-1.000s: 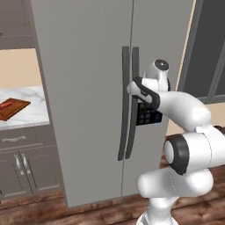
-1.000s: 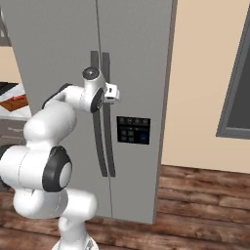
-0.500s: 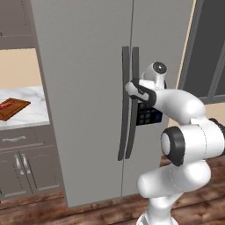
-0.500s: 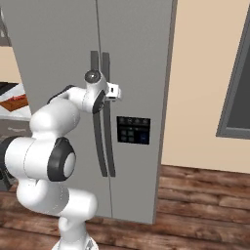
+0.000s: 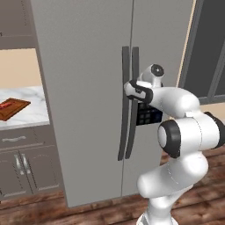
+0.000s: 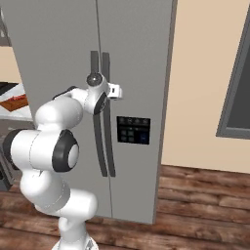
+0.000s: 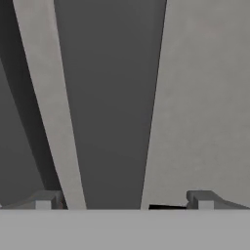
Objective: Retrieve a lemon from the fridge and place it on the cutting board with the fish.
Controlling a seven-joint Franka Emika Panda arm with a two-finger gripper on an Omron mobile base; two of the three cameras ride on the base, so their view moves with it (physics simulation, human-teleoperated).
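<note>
White arm bent at the elbow, reaching fwd; gripper (image 7: 124, 200) at the fridge (image 5: 83, 88), fingers apart, straddling one dark handle (image 7: 105, 97), not yet clamped. Doors shut, so lemon retrieval hasn't begun. Cutting board (image 5: 13, 108) w/ fish (image 5: 5, 105) waits on counter (image 5: 30, 115) left of the fridge.

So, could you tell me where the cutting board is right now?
In the left base view, the cutting board lies at the far left on the marble counter, left of the fridge.
</note>
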